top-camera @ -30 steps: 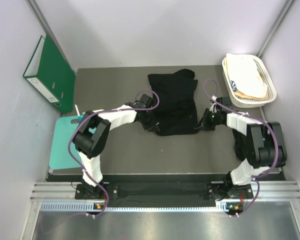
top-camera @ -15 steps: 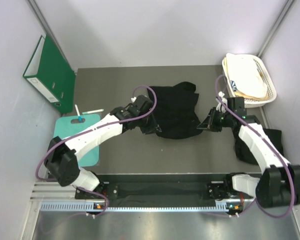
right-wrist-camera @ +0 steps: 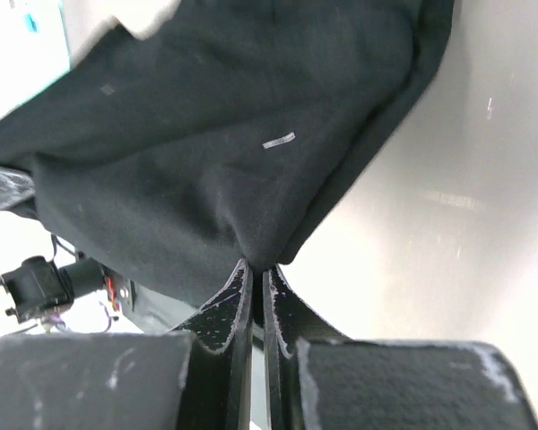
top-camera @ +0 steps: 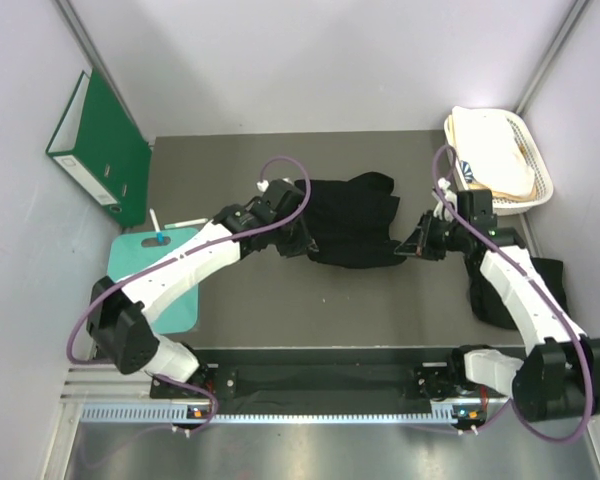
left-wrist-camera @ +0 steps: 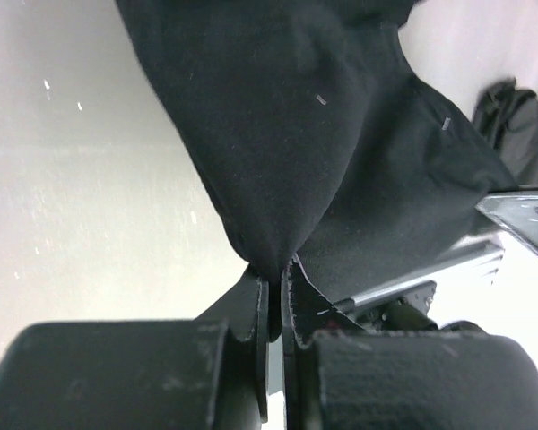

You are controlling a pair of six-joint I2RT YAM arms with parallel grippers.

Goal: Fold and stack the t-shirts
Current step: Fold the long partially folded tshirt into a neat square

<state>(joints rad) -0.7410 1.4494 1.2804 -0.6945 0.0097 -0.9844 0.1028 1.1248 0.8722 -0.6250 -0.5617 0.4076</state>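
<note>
At far left, one stiff green binder (top-camera: 98,150), standing tilted; below it, one flat teal mat (top-camera: 140,285) with rounded corners. Next, the left claw (left-wrist-camera: 273,285), pinched tight on a left fold of one black t-shirt (top-camera: 355,222): soft, matte, bunched in the middle of the grey surface (top-camera: 280,310), stretched between two claws. At its right corner, the right claw (right-wrist-camera: 257,269), likewise clamped on the cloth. Farther right, a second black t-shirt (top-camera: 548,272), a floppy heap partly behind the right arm (top-camera: 520,290). Top right, one white lattice plastic basket (top-camera: 546,178) holding cream cloth (top-camera: 495,150).
</note>
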